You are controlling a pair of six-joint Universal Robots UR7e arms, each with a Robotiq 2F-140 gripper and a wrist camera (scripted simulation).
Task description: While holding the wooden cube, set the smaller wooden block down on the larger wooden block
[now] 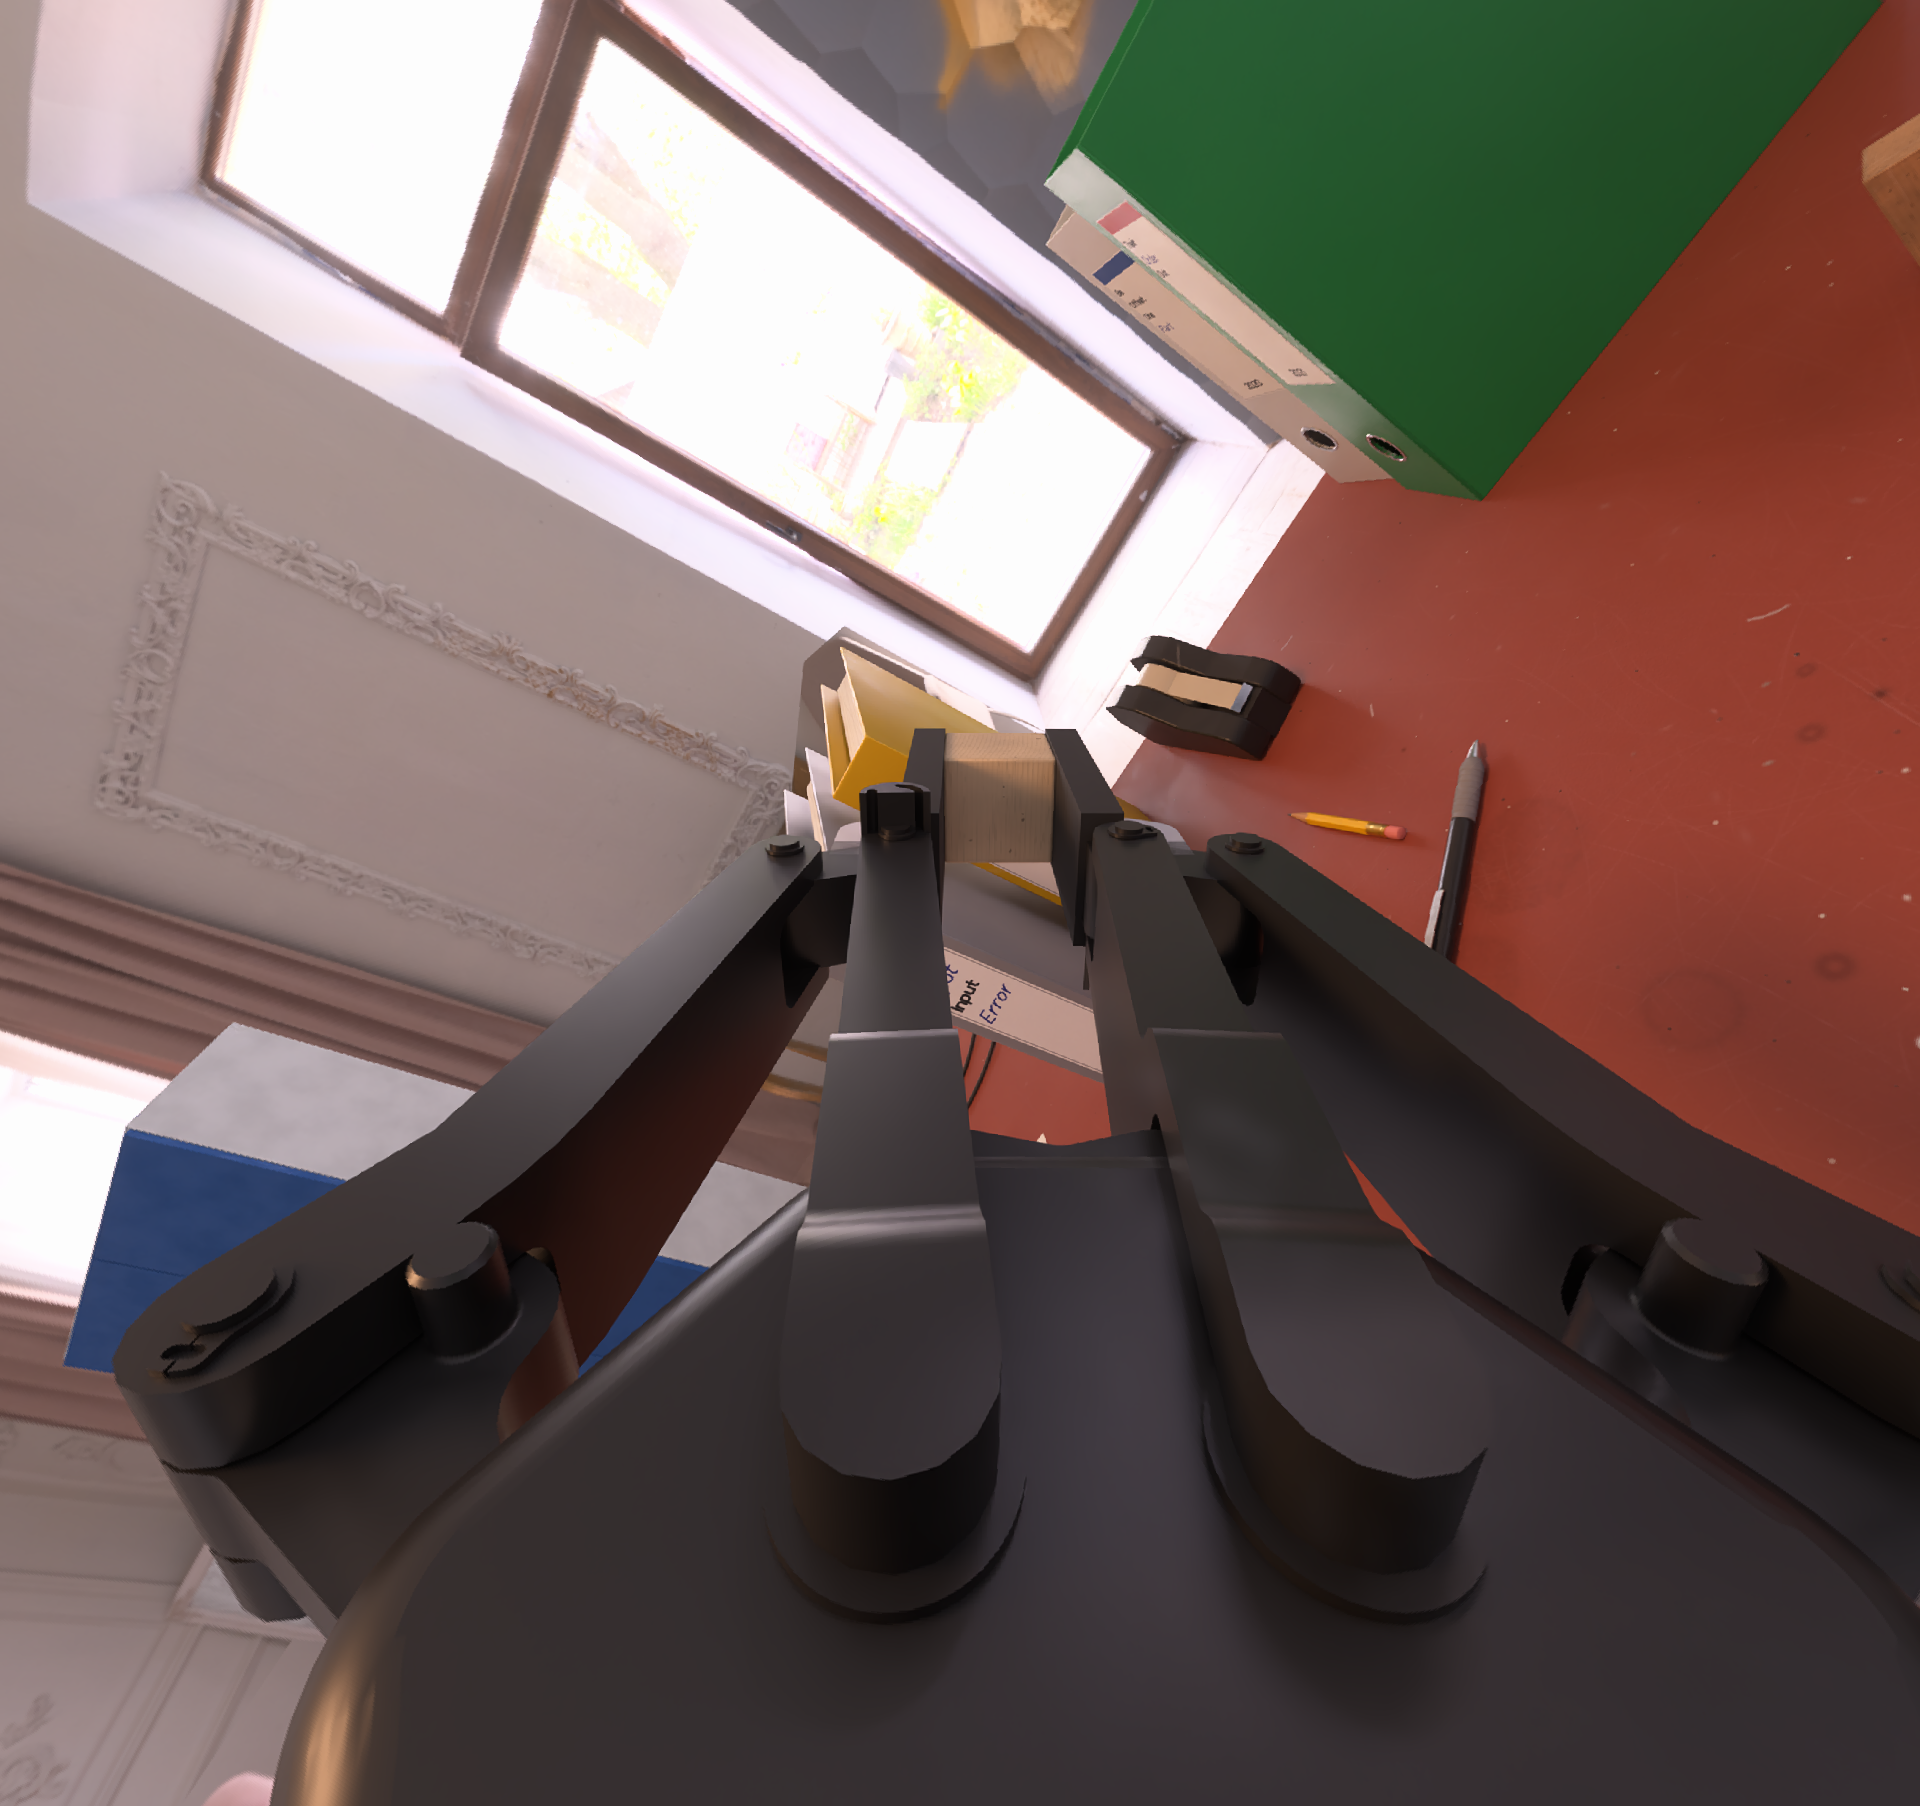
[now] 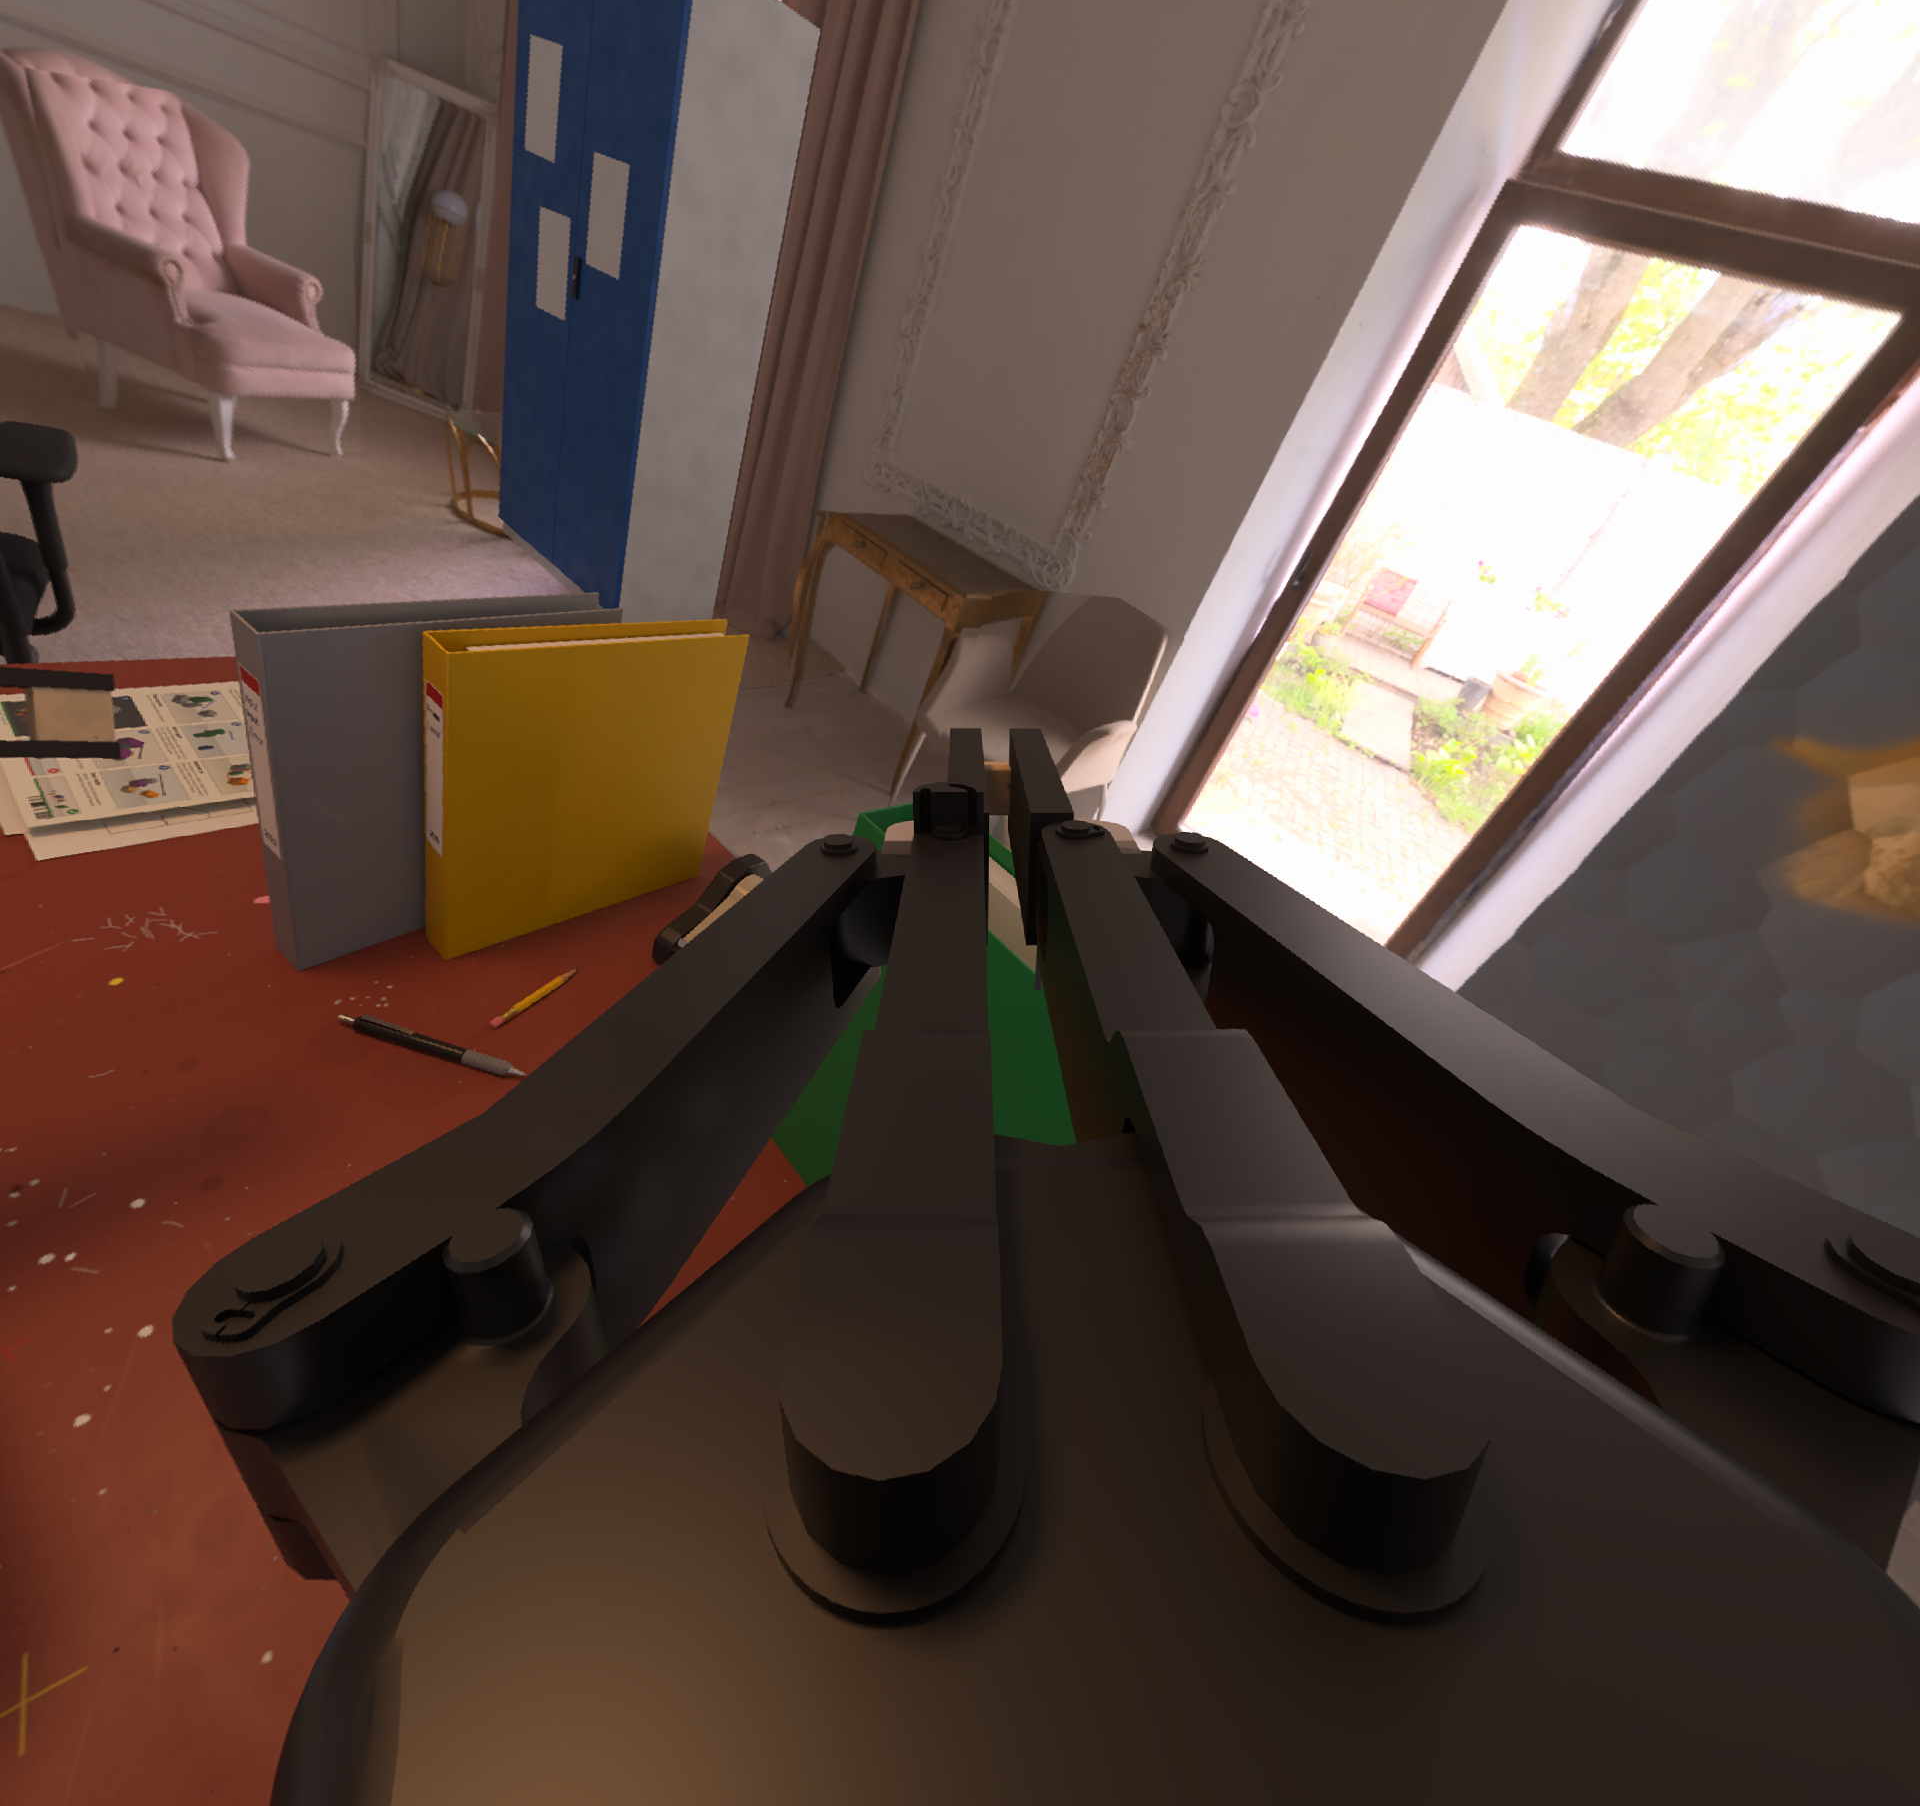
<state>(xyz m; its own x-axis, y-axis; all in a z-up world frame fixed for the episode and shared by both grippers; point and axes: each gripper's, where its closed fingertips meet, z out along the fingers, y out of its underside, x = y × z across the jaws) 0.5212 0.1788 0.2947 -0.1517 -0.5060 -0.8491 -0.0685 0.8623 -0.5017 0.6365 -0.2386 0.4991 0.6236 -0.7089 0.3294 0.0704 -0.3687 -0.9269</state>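
My left gripper point(image 1: 995, 769) is shut on the wooden cube point(image 1: 1000, 811), a pale block held between the two pads above the red table point(image 1: 1558, 821). It also shows far left in the right wrist view point(image 2: 52, 717), with the cube point(image 2: 71, 715) in it. My right gripper point(image 2: 995, 769) is nearly closed on a thin piece of wood, the smaller wooden block point(image 2: 1000, 775), of which only a sliver shows. It is above a green binder point(image 2: 935, 1081). Part of another wooden block point(image 1: 1896, 182) shows at the right edge of the left wrist view, on the table.
A grey binder point(image 2: 332, 769) and a yellow binder point(image 2: 582, 769) stand upright on the table. A black tape dispenser point(image 1: 1205, 696), a pencil point(image 1: 1345, 824) and a pen point(image 1: 1455, 852) lie near them. Green binders point(image 1: 1455, 146) sit by the window. Printed sheets point(image 2: 135, 759) lie at the left.
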